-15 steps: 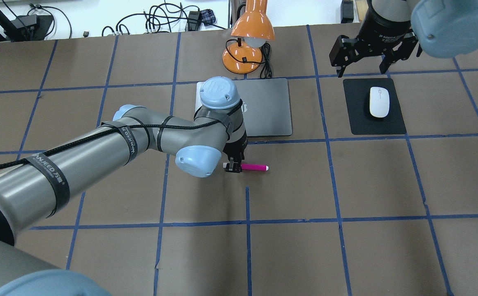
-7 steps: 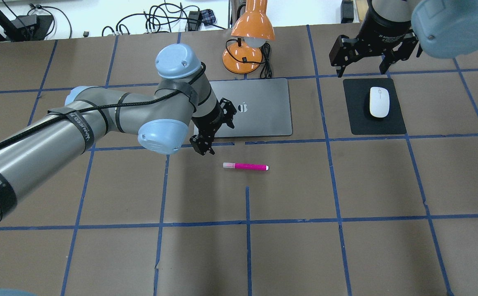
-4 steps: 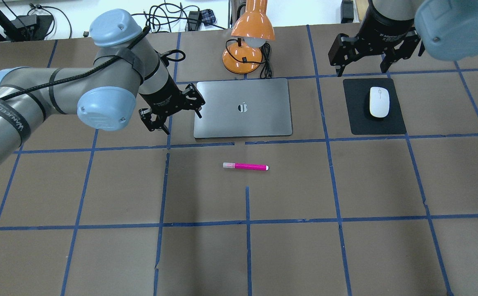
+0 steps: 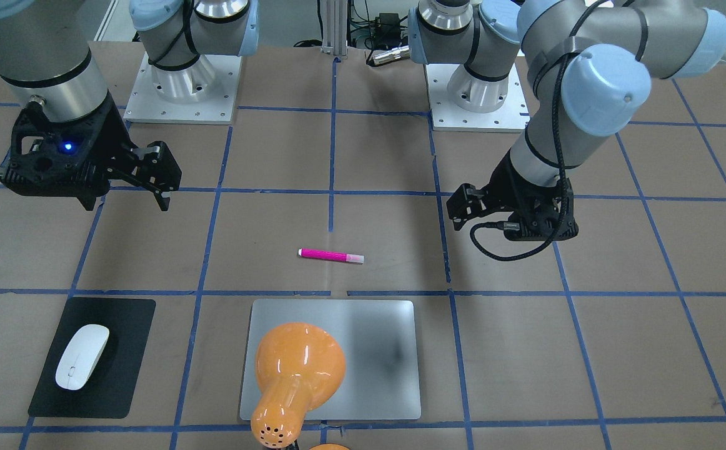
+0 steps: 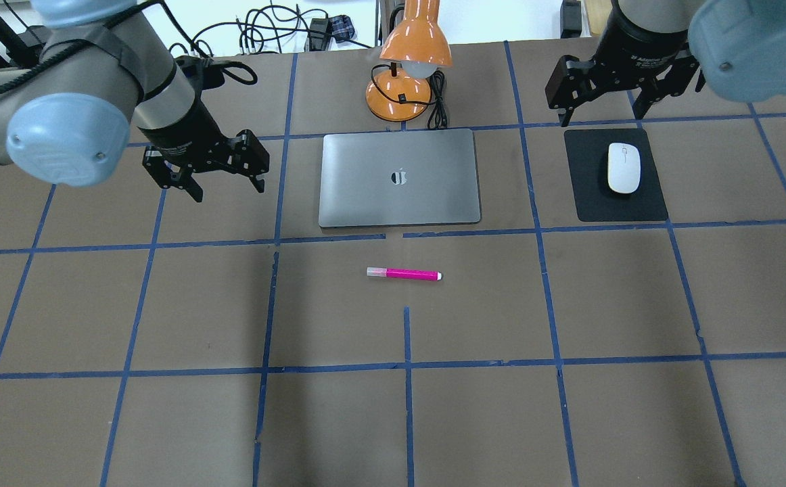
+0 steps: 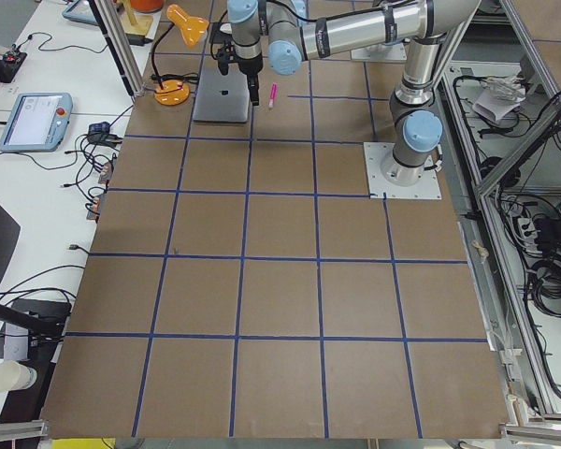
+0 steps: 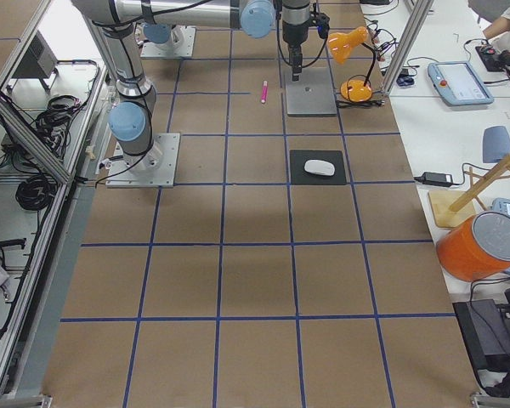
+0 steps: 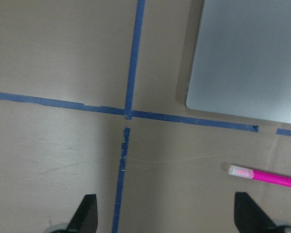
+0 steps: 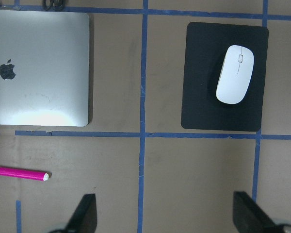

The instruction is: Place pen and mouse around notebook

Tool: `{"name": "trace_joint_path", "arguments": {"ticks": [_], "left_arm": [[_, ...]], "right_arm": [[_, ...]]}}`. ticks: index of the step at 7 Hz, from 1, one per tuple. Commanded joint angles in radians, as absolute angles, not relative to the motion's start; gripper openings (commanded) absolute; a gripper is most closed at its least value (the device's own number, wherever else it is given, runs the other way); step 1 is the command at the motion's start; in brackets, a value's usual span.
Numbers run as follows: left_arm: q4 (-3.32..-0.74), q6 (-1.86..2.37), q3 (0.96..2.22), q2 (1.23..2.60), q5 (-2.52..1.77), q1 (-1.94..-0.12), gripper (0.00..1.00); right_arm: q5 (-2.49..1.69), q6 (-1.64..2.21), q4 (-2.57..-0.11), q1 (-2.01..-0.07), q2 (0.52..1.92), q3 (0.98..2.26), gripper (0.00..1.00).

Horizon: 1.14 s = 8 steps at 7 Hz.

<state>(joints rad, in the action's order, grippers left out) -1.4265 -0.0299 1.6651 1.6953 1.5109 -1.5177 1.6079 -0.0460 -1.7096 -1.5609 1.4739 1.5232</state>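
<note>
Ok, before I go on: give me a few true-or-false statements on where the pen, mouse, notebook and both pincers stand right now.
1. The magenta-pink marker pen lies flat on the brown table, apart from the silver-grey metallic notebook. True.
2. The white oval mouse rests directly on the table. False: it rests on the matte black rectangular mat.
3. The left pincer is shut on the pen. False: it is open and empty, off to the notebook's side.
4. The right pincer is open and holds nothing. True.
5. The orange desk lamp stands on the notebook. False: its base stands on the table, beyond the notebook's far edge.
</note>
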Motion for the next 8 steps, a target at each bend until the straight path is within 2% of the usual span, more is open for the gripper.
{"name": "trace_joint_path", "arguments": {"ticks": [1,4,8], "left_arm": [[-1.549,-0.123,1.611,1.648,1.604,-1.499,1.0],[-1.601,-0.121,1.617,1.582,1.598,-1.5,1.0],[-1.601,-0.115,1.64,1.566,1.597,-1.502,1.0]], "right_arm": [[1.617,-0.046,-1.721,-1.559,1.467,1.52,1.0],[1.603,-0.044,-1.7,-1.563,1.485,1.525,1.0],[1.561,-0.041,-1.599,-1.563,1.488,1.517,1.0]]}}
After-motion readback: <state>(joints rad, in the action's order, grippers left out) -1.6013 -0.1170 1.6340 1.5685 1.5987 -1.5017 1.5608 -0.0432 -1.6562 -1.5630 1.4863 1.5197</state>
